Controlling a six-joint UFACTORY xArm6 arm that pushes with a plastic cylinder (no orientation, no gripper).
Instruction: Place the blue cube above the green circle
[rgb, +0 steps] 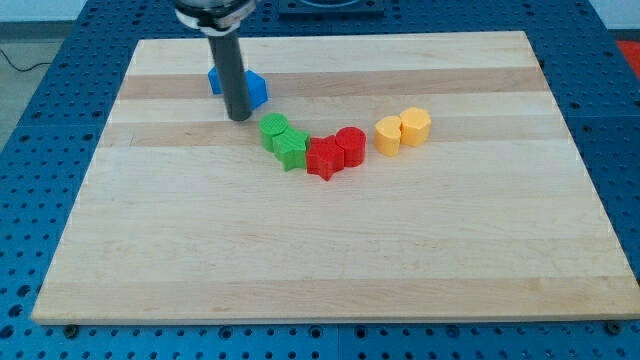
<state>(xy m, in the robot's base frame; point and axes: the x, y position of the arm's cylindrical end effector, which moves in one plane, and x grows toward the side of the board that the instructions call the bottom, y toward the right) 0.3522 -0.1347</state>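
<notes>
My tip (239, 117) rests on the wooden board just below and in front of the blue blocks. A blue cube (256, 88) shows to the rod's right, and another blue block (214, 78) peeks out to its left; the rod hides most of both. The green circle (273, 128) lies a little to the right of and below the tip, touching a green star-shaped block (291, 149). The blue cube sits up and to the left of the green circle, with a small gap between them.
A red star-shaped block (324, 158) and a red cylinder (350, 145) continue the curved row to the right of the green blocks. Two yellow blocks (389, 135) (416, 126) sit further right. The board (330, 260) lies on a blue perforated table.
</notes>
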